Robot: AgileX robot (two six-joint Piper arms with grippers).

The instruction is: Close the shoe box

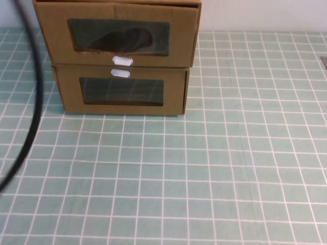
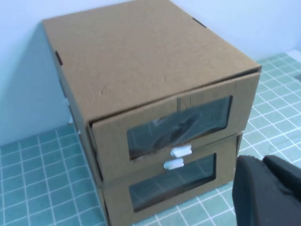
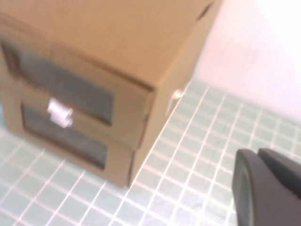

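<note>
Shoe box [image 1: 117, 35], left hand [image 2: 269, 190] and right hand [image 3: 265, 186] nearby, wrist views only

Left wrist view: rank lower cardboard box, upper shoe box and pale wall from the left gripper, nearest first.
1. Lower brown cardboard box, beside the left gripper.
2. Upper brown cardboard shoe box, stacked on it.
3. Pale wall, behind both.
Right gripper: above table, right of boxes.

Brown cardboard shoe box [image 1: 118, 35], white pull tab [image 1: 122, 61], stacked on matching brown lower box [image 1: 121, 91]. Green, white-gridded counter [image 1: 230, 168]. Black cable [image 1: 31, 109]. Black left claw [image 2: 268, 193], black right claw [image 3: 265, 188].
</note>
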